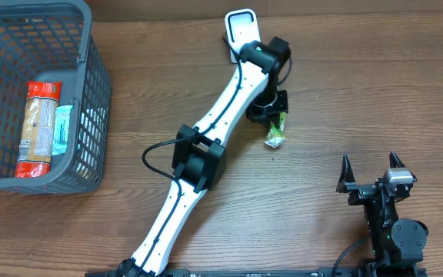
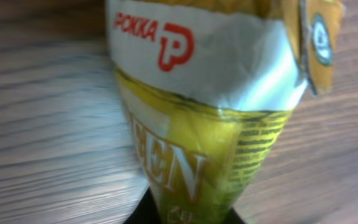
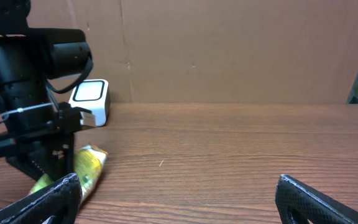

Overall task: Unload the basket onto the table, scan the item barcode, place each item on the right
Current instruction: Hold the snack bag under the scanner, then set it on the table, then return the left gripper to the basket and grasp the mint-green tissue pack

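Note:
The item is a yellow-green Pokka pouch (image 1: pixel 275 133) with a white band, held in my left gripper just above the wooden table right of centre. My left gripper (image 1: pixel 268 114) reaches down onto its upper end. In the left wrist view the pouch (image 2: pixel 204 93) fills the frame and narrows to where the dark jaws of the left gripper (image 2: pixel 182 216) pinch it. The right wrist view shows the pouch (image 3: pixel 89 165) held in the left gripper. The white scanner (image 1: pixel 241 28) stands just behind it at the back. My right gripper (image 1: pixel 371 166) stands open at the front right, nothing between its fingers.
A grey plastic basket (image 1: pixel 94 92) sits at the far left, holding a red-and-tan packet (image 1: pixel 38 119) and a pale blue one (image 1: pixel 62 131). A brown cardboard wall (image 3: pixel 229 50) closes off the back of the table.

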Robot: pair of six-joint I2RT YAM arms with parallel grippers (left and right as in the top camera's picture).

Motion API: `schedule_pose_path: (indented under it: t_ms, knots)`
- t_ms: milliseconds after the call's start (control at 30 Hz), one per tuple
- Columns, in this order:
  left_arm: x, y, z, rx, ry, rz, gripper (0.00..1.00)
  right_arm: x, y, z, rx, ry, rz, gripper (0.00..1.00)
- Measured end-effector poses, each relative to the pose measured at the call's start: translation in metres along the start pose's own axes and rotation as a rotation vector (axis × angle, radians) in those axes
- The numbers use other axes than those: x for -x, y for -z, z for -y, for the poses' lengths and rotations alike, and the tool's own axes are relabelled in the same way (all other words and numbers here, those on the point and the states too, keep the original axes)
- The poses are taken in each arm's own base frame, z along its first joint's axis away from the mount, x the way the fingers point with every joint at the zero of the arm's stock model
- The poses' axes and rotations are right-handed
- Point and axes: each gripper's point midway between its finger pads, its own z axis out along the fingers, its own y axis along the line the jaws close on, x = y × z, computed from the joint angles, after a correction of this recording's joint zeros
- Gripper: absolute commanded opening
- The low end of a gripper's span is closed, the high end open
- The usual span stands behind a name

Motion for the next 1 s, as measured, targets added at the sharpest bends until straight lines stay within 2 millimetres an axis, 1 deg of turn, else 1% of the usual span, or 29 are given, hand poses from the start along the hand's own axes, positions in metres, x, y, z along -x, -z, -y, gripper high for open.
schedule_pose_path:
  t_ms: [33,100,133,167,267,333,400,467,567,633,667,733,833,867,967,1000]
  knots:
    - [-0.001,-0.002,0.004,-0.004,-0.008,0.000,0.43,0.000,0.000,0.000,0.000,0.000,-0.001,1.00]
    - [-0.003,-0.005,0.012,-0.019,-0.036,0.003,0.78,0.000,0.000,0.000,0.000,0.000,0.000,1.00]
    - [-0.004,-0.005,0.016,-0.031,-0.046,0.001,0.90,0.000,0.000,0.000,0.000,0.000,0.000,1.00]
    - [-0.005,-0.006,0.021,-0.056,-0.059,-0.006,1.00,0.000,0.000,0.000,0.000,0.000,0.000,1.00]
    - [-0.007,-0.002,0.028,-0.129,-0.069,-0.038,1.00,0.000,0.000,0.000,0.000,0.000,0.000,1.00]
    - [-0.003,0.006,0.025,-0.172,-0.051,-0.052,1.00,0.000,0.000,0.000,0.000,0.000,0.000,1.00]
    - [0.004,0.021,0.018,-0.209,-0.025,-0.044,1.00,0.000,0.000,0.000,0.000,0.000,0.000,1.00]
    - [0.018,0.046,0.009,-0.256,-0.003,0.000,1.00,0.000,0.000,0.000,0.000,0.000,0.000,1.00]
    - [0.038,0.093,0.003,-0.332,-0.007,0.118,1.00,0.000,0.000,0.000,0.000,0.000,0.000,1.00]
    - [0.048,0.125,0.000,-0.372,-0.021,0.206,1.00,0.000,0.000,0.000,0.000,0.000,0.000,1.00]
    - [0.049,0.138,-0.001,-0.383,-0.028,0.238,1.00,0.000,0.000,0.000,0.000,0.000,0.000,1.00]
    - [0.044,0.164,-0.001,-0.381,-0.043,0.294,1.00,0.000,0.000,0.000,0.000,0.000,0.000,1.00]
    - [0.028,0.208,0.003,-0.356,-0.108,0.402,1.00,0.000,0.000,0.000,-0.001,0.000,0.000,1.00]
    - [0.021,0.226,0.006,-0.352,-0.140,0.450,1.00,0.000,0.000,0.000,0.000,0.001,0.000,1.00]
    - [-0.007,0.298,0.014,-0.365,-0.250,0.636,1.00,0.000,0.000,0.000,0.000,0.000,0.000,1.00]
    - [-0.017,0.319,0.014,-0.367,-0.279,0.690,1.00,0.000,0.000,0.000,-0.001,0.000,0.000,1.00]
